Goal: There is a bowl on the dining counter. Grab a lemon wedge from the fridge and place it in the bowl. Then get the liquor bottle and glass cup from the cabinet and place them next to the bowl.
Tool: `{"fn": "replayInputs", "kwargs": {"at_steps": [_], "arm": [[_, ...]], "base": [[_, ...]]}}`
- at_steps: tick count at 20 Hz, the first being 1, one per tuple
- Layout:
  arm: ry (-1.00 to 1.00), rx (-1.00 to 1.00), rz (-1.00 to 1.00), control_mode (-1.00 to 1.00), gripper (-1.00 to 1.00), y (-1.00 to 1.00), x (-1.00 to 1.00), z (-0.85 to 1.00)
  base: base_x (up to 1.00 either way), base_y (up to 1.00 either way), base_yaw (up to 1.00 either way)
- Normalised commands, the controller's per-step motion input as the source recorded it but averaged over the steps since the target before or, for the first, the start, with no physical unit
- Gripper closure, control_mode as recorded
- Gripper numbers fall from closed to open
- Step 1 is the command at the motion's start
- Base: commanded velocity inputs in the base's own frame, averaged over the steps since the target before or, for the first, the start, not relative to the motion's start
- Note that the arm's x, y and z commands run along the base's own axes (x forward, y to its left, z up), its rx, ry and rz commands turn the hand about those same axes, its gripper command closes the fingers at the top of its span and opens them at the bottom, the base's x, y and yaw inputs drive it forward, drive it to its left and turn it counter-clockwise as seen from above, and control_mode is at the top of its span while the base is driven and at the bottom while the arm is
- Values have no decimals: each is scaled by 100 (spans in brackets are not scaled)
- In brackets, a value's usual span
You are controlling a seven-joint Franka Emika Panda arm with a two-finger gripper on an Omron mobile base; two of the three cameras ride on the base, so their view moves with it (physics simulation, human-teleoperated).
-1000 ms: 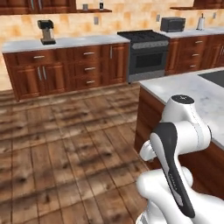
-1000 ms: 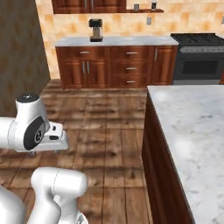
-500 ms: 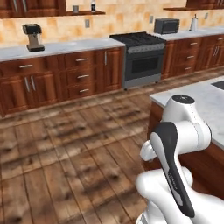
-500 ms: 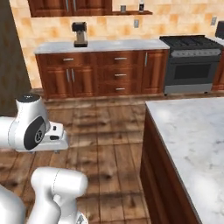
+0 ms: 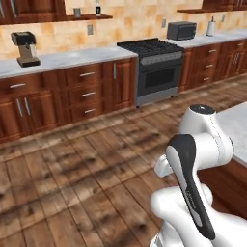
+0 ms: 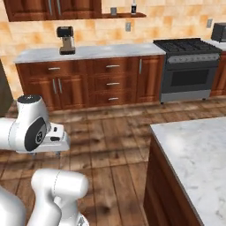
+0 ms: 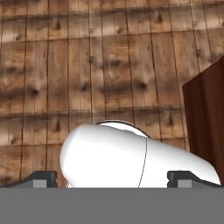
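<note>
Our pincer point(image 7: 112, 177) stands fully open with nothing between its tips, the two dark fingers point(image 7: 41, 178) far apart at 7 and 5 o'clock in the hand view, pointing down at the wooden floor point(image 7: 109, 65). A dark wood panel point(image 7: 205, 118) edges in at 3 o'clock there.

In the left base view we see our arm point(image 5: 198, 159) folded at 5 o'clock, with the marble surface point(image 5: 236, 130) of the dining counter at 3 o'clock. The same surface point(image 6: 194, 159) lies at 4 o'clock in the right base view; the part we can see is bare. We cannot tell where the bowl, lemon wedge, bottle or cup are.

Across the floor, the stove point(image 5: 157, 70) sits at 1 o'clock in the left base view, a coffee machine point(image 5: 25, 48) at 10 o'clock on the far counter point(image 5: 62, 59), and a toaster oven point(image 5: 181, 30) beyond the stove. A wall shelf point(image 6: 121, 14) at 12 o'clock in the right base view carries small items.
</note>
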Motion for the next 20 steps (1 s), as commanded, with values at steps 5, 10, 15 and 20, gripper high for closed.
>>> {"fn": "replayInputs", "kwargs": {"at_steps": [5,10,15,20], "arm": [[0,0,0,100,-100,0,0,0],[0,0,0,100,-100,0,0,0],[0,0,0,100,-100,0,0,0],[0,0,0,100,-100,0,0,0]], "base": [[100,43,-18],[100,42,-17],[100,45,-17],[100,45,-17]]}}
